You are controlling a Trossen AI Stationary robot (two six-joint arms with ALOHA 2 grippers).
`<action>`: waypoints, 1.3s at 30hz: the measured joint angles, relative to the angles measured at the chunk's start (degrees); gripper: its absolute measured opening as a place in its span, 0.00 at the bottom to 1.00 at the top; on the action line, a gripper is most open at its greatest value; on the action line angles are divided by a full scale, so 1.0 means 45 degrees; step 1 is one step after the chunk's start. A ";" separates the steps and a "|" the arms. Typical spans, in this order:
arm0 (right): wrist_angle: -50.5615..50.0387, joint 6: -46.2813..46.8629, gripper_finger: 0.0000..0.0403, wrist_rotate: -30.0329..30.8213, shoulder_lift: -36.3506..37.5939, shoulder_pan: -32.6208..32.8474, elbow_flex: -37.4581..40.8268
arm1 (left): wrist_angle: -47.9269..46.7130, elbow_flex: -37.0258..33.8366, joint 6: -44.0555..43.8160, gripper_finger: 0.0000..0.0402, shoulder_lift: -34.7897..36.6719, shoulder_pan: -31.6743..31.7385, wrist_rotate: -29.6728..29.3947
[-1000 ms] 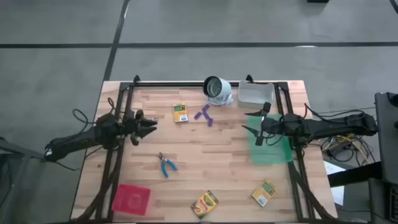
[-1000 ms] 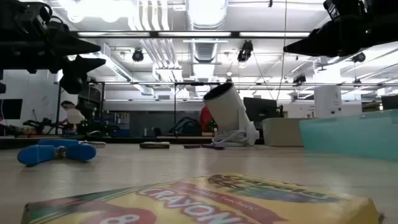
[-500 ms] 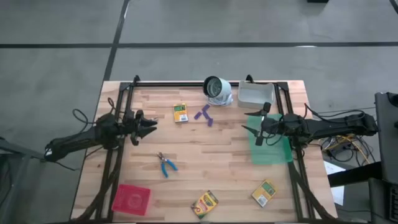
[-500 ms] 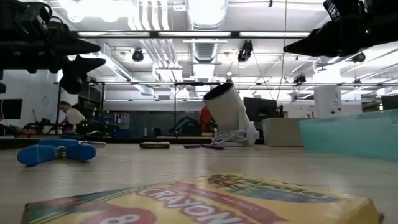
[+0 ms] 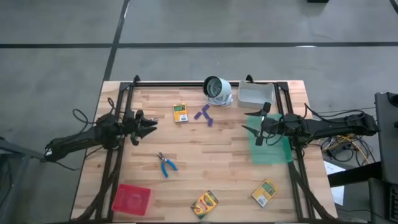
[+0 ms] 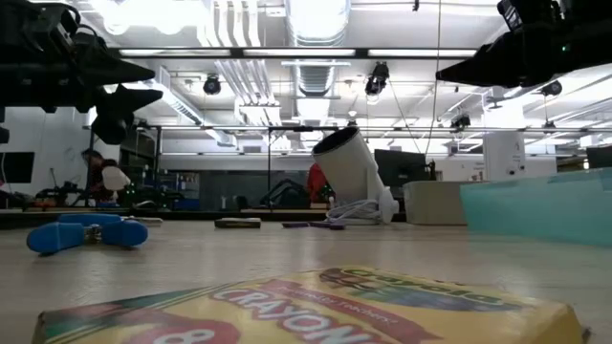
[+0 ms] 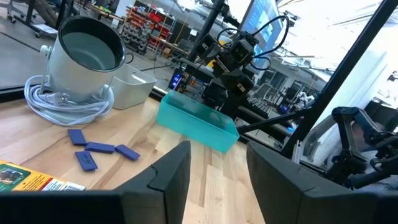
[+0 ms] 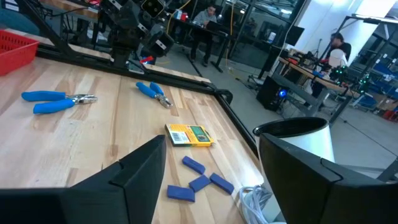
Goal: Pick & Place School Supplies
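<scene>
High view: we see left gripper (image 5: 151, 126) at table's left edge, right gripper (image 5: 254, 124) over green bin (image 5: 272, 151); both spread, empty. Crayon boxes (image 5: 180, 112) (image 5: 204, 203) (image 5: 263, 192), purple pieces (image 5: 204, 115), blue-handled tool (image 5: 166, 164) lie on table. Left wrist view: purple pieces beside one crayon box.

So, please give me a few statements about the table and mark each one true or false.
1. Both grippers are open and hold nothing: left gripper, right gripper. True.
2. The blue tool lies in the red tray. False: it lies on the bare wood, apart from the tray.
3. Three crayon boxes lie on the table. True.
4. The purple pieces are inside the white bin. False: they lie on the wood beside the upper crayon box.
</scene>
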State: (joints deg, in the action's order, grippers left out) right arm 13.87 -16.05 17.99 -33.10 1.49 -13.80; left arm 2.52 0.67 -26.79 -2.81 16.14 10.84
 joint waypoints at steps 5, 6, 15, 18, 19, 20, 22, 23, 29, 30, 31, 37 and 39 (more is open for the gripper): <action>0.0003 -0.0001 0.63 -0.0003 0.0000 0.0001 -0.0005 | 0.0000 0.0000 0.0000 0.41 -0.0003 -0.0001 -0.0001; -0.0001 -0.0001 0.62 -0.0003 0.0000 0.0001 -0.0003 | 0.0000 0.0000 -0.0002 0.41 0.0000 -0.0002 -0.0001; -0.0001 -0.0001 0.63 -0.0003 0.0000 0.0001 -0.0005 | 0.0000 0.0000 0.0000 0.41 -0.0003 -0.0005 -0.0001; 0.0003 -0.0001 0.64 -0.0001 0.0002 -0.0001 0.0000 | 0.0000 0.0000 -0.0004 0.41 0.0000 -0.0002 -0.0001; -0.0001 -0.0001 0.64 -0.0003 0.0000 -0.0003 -0.0004 | 0.0000 0.0000 -0.0003 0.41 -0.0005 0.0000 -0.0001; -0.0001 -0.0001 0.63 -0.0003 0.0000 0.0000 -0.0004 | 0.0000 0.0000 -0.0001 0.41 -0.0001 -0.0004 0.0003; 0.0001 -0.0001 0.63 -0.0003 0.0000 0.0001 -0.0001 | 0.0000 0.0000 -0.0001 0.41 0.0000 -0.0001 0.0000; 0.0001 -0.0001 0.63 -0.0003 0.0000 0.0001 -0.0003 | 0.0000 0.0000 -0.0004 0.41 0.0000 0.0000 0.0004; 0.0003 -0.0001 0.62 -0.0003 0.0004 0.0001 -0.0005 | 0.0000 0.0000 0.0000 0.41 -0.0005 0.0000 -0.0001; 0.0003 -0.0001 0.62 0.0000 0.0000 0.0001 -0.0004 | 0.0000 0.0000 -0.0001 0.41 -0.0002 -0.0003 0.0000; 0.0002 0.0002 0.62 -0.0003 0.0004 -0.0002 -0.0001 | 0.0000 0.0000 0.0000 0.41 -0.0005 -0.0005 0.0000; -0.0001 -0.0001 0.63 -0.0003 0.0000 -0.0003 0.0000 | 0.0000 0.0000 0.0000 0.41 0.0000 0.0000 0.0003; 0.0003 -0.0001 0.64 -0.0003 0.0004 0.0000 0.0000 | 0.0000 0.0000 -0.0003 0.41 0.0000 0.0000 0.0004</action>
State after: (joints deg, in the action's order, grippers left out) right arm 13.89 -16.05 17.98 -33.09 1.49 -13.80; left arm 2.52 0.67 -26.80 -2.81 16.14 10.85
